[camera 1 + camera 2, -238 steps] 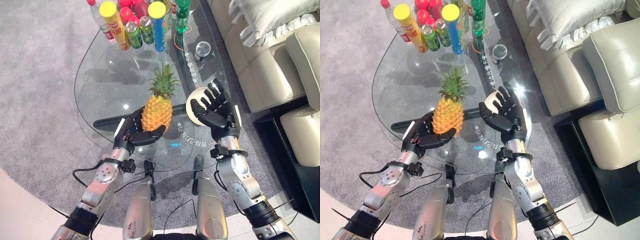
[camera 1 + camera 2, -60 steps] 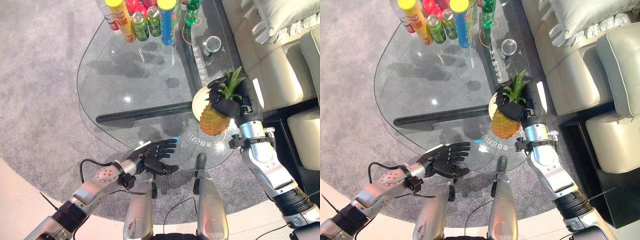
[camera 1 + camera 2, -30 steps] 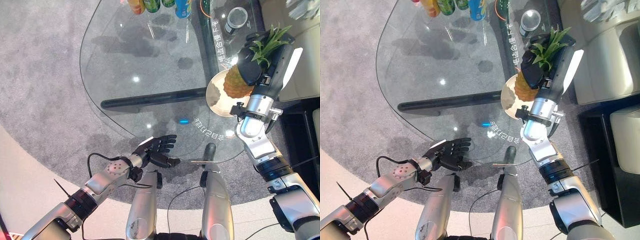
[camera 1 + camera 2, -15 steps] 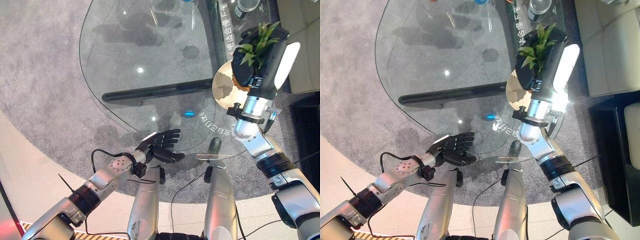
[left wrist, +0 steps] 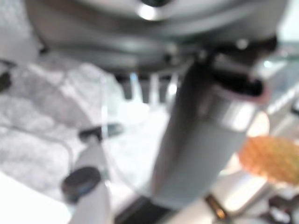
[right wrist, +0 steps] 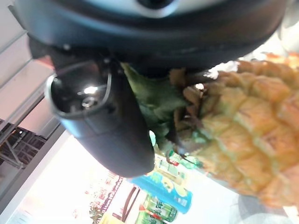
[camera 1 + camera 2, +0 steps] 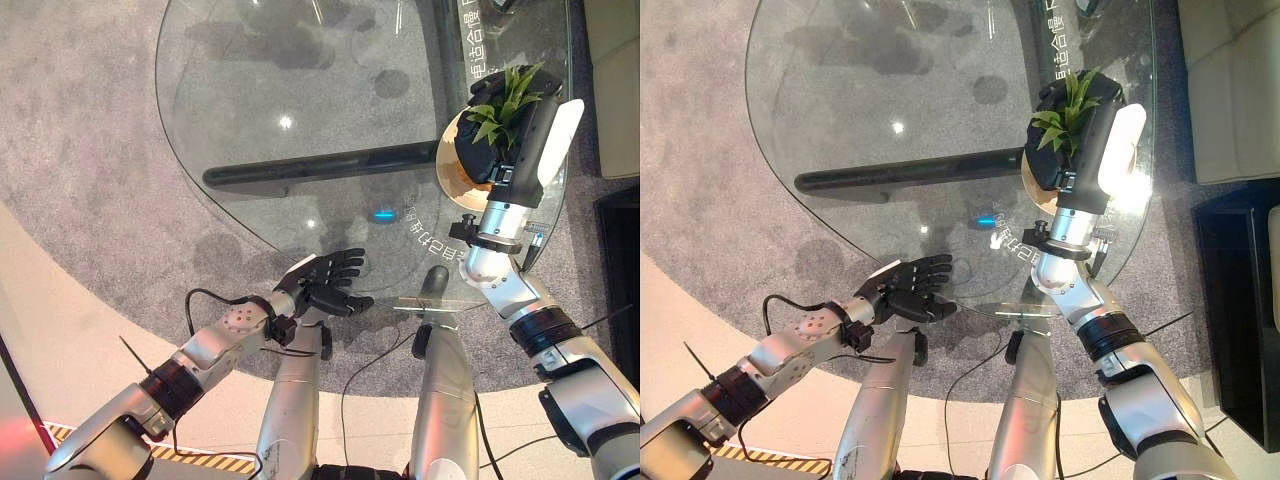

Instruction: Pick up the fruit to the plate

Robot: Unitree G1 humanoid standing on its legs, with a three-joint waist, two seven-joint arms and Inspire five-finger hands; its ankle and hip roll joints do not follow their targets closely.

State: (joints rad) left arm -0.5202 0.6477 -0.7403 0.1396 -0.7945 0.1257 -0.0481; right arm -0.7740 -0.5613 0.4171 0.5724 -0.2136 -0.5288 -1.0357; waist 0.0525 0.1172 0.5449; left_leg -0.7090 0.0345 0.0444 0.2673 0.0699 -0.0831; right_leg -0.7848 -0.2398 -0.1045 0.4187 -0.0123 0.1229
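Risk of tipping: the pineapple [image 7: 492, 135] is tall and top-heavy, and the plate [image 7: 452, 170] is small; if the right robot hand [image 7: 500, 140] lets go while the fruit leans, it will likely topple off the plate onto the glass table [image 7: 300, 100].
Risk at the edge: the plate lies at the right side of the frame, near the table's rim, so a fruit that rolls could go over the edge to the carpet [image 7: 90, 200].
Risk of dragging: the leafy crown pokes out between the fingers; judged from that, an opening hand could snag the leaves and pull the fruit askew.
Right robot hand: curled round the leafy crown of the pineapple just above the body; the right wrist view shows leaves and yellow rind pressed against the palm.
Pineapple position: upper right of the left eye view, over the plate, with the hand covering most of it from above. Whether its base already touches the plate cannot be told.
Left robot hand [image 7: 325, 285]: lower middle of the frame, by the near table edge, fingers spread and relaxed, holding nothing, well apart from the fruit.
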